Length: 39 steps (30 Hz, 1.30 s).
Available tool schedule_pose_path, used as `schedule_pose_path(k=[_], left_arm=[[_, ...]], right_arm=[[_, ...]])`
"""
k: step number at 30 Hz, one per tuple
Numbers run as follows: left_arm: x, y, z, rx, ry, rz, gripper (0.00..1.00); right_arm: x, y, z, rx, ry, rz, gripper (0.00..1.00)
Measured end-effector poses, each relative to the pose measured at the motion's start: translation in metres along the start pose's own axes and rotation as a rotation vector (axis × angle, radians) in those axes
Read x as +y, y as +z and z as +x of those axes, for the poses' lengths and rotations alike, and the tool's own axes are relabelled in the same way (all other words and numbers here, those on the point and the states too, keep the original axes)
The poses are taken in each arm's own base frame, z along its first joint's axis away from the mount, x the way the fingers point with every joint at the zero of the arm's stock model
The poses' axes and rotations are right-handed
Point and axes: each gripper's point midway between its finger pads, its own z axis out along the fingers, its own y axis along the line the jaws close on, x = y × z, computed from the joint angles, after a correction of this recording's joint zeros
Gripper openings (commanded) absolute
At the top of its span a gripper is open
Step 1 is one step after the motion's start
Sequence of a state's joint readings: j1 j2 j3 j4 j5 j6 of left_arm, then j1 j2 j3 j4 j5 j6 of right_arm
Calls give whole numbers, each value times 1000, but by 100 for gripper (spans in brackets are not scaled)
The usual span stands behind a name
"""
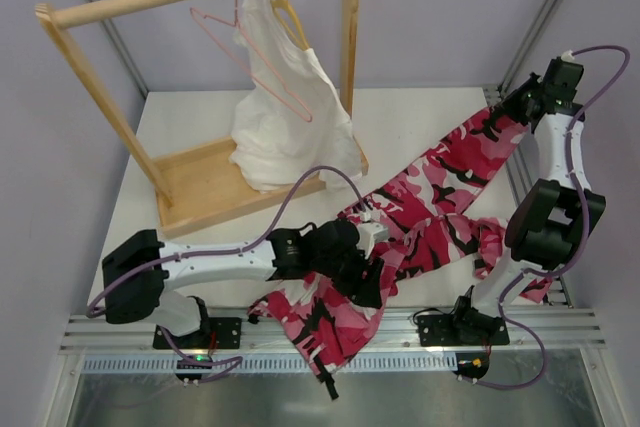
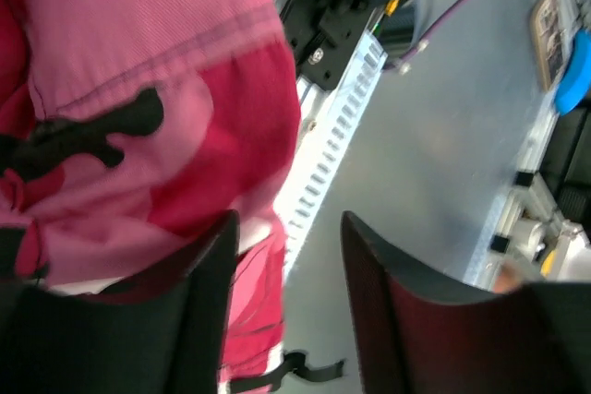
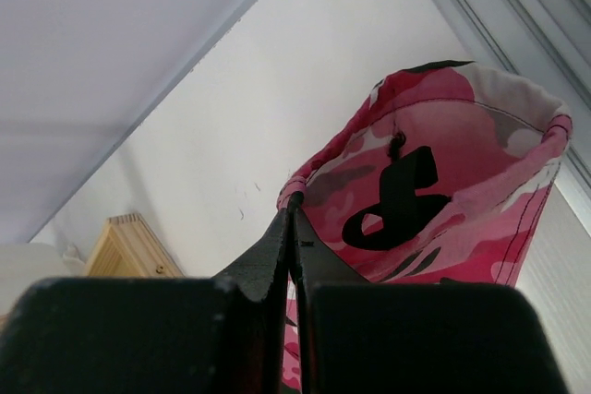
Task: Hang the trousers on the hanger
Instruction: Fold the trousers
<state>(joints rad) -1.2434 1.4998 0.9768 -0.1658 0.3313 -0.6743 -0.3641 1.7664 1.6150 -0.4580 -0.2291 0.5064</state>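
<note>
Pink camouflage cloth trousers (image 1: 430,197) on white surface (image 1: 190,122); right gripper (image 3: 294,219) pinches their hem, left gripper (image 2: 288,223) spread. White garment (image 1: 285,117) hangs beside thin pink wire hanger (image 1: 255,57).

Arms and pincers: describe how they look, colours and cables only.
Both the left arm and the right arm have white link shells between bulky black joints. A mauve cable loops along each. The left pincer and right pincer have matte black, flat, tapering fingers. Black base plates bolt to a silver rail.
</note>
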Motion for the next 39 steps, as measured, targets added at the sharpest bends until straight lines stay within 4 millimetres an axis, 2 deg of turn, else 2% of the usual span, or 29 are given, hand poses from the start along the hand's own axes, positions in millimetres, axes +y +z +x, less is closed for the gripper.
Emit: schedule_pose_path(k=[3, 7, 11, 13, 17, 19, 22, 24, 26, 28, 31, 33, 34, 36, 39], left_arm=[[9, -12, 10, 14, -39, -49, 72], [24, -49, 5, -43, -104, -169, 77], [57, -94, -9, -160, -271, -352, 81], [81, -117, -9, -217, -405, -470, 80], [125, -159, 7, -339, -664, -656, 84], [141, -182, 21, -410, -800, -715, 91], [151, -214, 37, -526, -963, -762, 92], [151, -227, 44, -569, -1035, -775, 91], [151, -233, 56, -577, -1115, -801, 89], [152, -230, 69, -548, -1201, -823, 85], [157, -208, 100, -428, -1353, -864, 82], [161, -193, 125, -321, -1433, -920, 83], [162, -188, 134, -275, -1467, -947, 86], [161, -183, 141, -230, -1511, -968, 90], [156, -182, 140, -232, -1553, -950, 91]], right_arm=[[-5, 1, -1, -2, 4, 19, 4], [-9, 2, 2, 9, 8, 35, 4], [-9, 2, 2, 10, 6, 35, 4], [-9, 2, 2, 10, 5, 36, 4], [-9, 2, 3, 11, 3, 35, 4], [-10, 2, 3, 13, 1, 36, 4], [-11, 2, 3, 16, 0, 39, 4], [-11, 2, 4, 18, 0, 39, 4], [-11, 2, 3, 17, 2, 38, 4], [-12, 2, 3, 18, 2, 38, 4], [-12, 2, 3, 18, 2, 38, 4], [-12, 2, 3, 18, 2, 38, 4], [-12, 2, 4, 18, 1, 38, 4], [-12, 2, 4, 19, -1, 40, 4], [-13, 1, 4, 23, -6, 42, 4]])
